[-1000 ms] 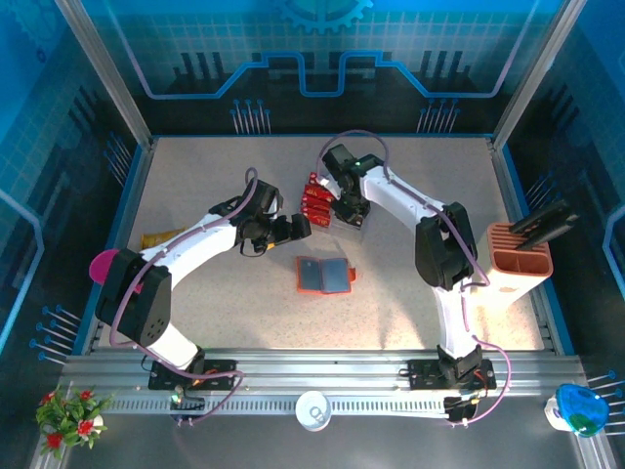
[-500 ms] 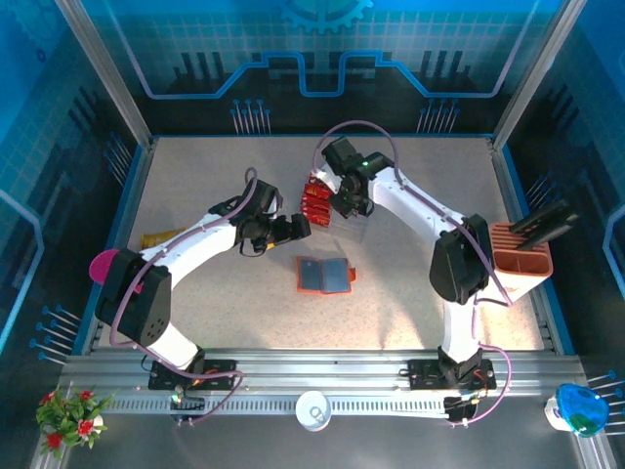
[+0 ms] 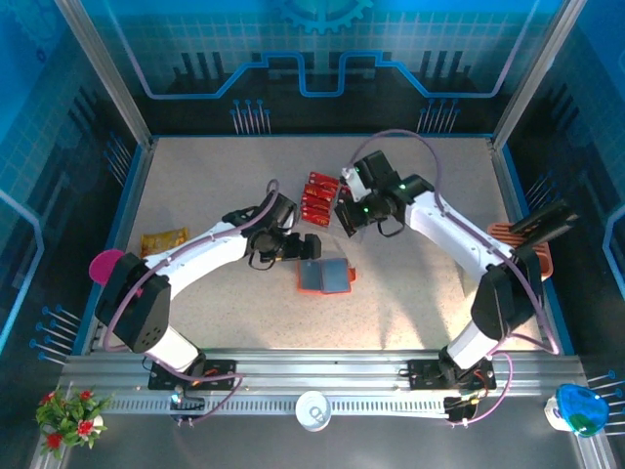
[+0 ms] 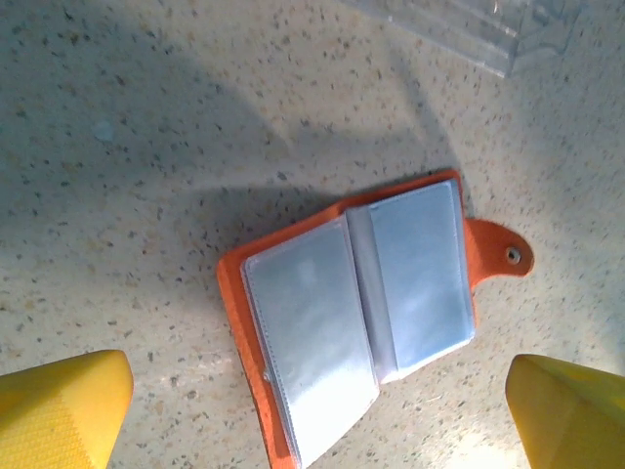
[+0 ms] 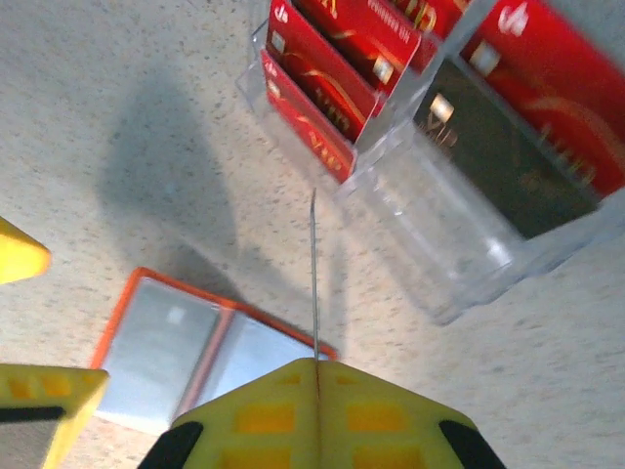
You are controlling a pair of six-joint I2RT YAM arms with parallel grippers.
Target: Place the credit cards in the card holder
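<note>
Slippage is threatening: right end effector [image 5: 315, 369] is pinching card [image 5: 313, 274] by edge; left end effector [image 4: 312, 405] is gaping over wallet [image 4: 356, 313] at seven o'clock.

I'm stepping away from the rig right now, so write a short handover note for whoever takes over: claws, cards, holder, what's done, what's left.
Claws: left claw open and empty, near the card holder; right claw shut on one credit card, seen edge-on, between the clear tray and the holder.
Things: card holder lies open on the table, and its visible pockets look empty; red cards and a dark card sit in the clear tray.
Done: one card picked up.
Left: slot it into the holder, then the others.
</note>
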